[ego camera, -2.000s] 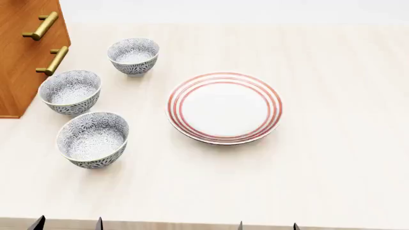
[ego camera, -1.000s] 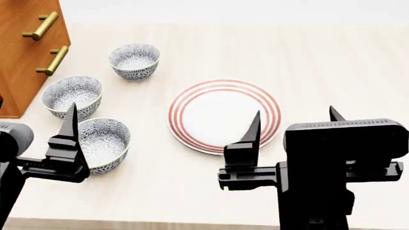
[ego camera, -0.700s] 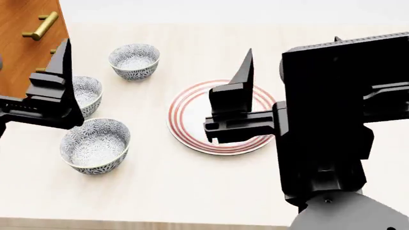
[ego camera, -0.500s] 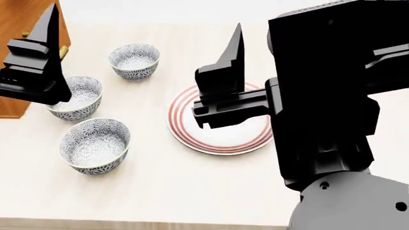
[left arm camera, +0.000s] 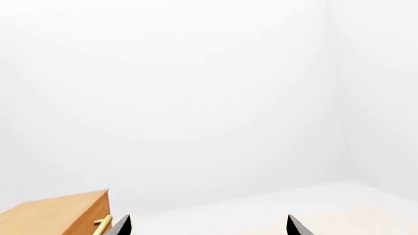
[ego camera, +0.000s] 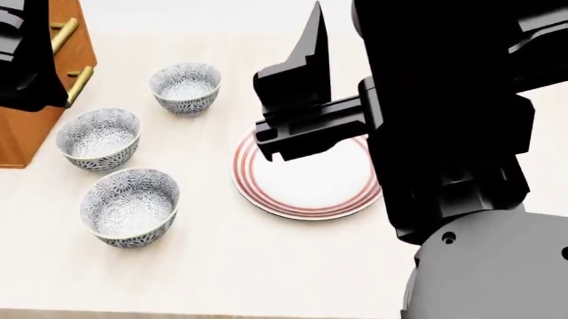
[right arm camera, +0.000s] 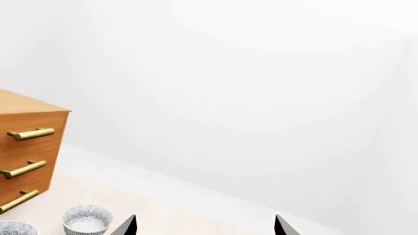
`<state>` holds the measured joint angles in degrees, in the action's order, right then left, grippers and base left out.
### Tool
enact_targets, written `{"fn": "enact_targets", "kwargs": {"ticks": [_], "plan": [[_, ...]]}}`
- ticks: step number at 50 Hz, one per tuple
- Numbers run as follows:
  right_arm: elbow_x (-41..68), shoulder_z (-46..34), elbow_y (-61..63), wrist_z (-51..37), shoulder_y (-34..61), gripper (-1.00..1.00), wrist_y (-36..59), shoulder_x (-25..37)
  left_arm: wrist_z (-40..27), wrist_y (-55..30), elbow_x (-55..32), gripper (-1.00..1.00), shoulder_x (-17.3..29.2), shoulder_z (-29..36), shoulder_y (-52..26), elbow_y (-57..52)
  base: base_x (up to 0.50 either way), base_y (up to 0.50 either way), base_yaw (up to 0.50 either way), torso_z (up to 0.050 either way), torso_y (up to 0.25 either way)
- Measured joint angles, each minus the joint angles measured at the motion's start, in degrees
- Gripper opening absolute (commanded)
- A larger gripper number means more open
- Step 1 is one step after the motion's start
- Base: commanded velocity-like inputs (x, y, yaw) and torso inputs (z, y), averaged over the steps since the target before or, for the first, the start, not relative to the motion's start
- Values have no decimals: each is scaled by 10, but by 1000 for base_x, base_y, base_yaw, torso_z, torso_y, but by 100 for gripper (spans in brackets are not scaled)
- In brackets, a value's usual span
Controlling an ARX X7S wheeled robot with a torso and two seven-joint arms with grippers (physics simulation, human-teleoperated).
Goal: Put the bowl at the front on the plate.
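Nearest the table's front edge, the bowl point(ego camera: 130, 206) stands upright and empty, white with a grey-blue floral pattern. The plate point(ego camera: 302, 183), white with red rings, lies to its right, and my right arm hides the plate's far and right parts. My left gripper point(left arm camera: 207, 226) is open and holds nothing; its black body point(ego camera: 26, 60) hangs high at the far left, above the cabinet. My right gripper point(right arm camera: 205, 226) is open too, with one finger point(ego camera: 310, 60) showing high over the plate's far edge. Neither gripper touches the bowl.
Two look-alike bowls stand behind the front one, the middle bowl point(ego camera: 98, 138) and the back bowl point(ego camera: 185, 86). A wooden drawer cabinet point(ego camera: 26, 133) with brass handles stands at the table's left. The right wrist view shows that cabinet point(right arm camera: 26, 147) and a patterned bowl point(right arm camera: 87, 219).
Both arms have risen from the bottom of the head view, up and toward the far side of the table. The bowls and the plate have kept their places.
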<state>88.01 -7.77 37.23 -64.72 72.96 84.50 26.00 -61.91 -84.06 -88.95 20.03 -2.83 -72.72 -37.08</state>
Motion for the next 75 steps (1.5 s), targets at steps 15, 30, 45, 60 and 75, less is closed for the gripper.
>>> {"fn": "enact_targets", "kwargs": {"ticks": [15, 30, 45, 60, 75], "plan": [[5, -17, 1, -5, 1, 100, -16, 11, -9, 21, -15, 100, 17, 7, 5, -9, 144, 0, 0, 0, 0], [17, -27, 1, -13, 3, 100, -30, 22, -15, 37, -20, 100, 26, 18, 7, -12, 143, 0, 0, 0, 0], [26, -38, -2, -18, 10, 100, -43, 29, -16, 50, -22, 100, 35, 26, 7, -14, 143, 0, 0, 0, 0], [25, -48, -4, -17, 14, 100, -54, 34, -14, 61, -20, 100, 43, 34, 8, -15, 144, 0, 0, 0, 0], [23, -57, -4, -12, 15, 100, -64, 38, -11, 72, -15, 100, 50, 41, 12, -16, 144, 0, 0, 0, 0]]}}
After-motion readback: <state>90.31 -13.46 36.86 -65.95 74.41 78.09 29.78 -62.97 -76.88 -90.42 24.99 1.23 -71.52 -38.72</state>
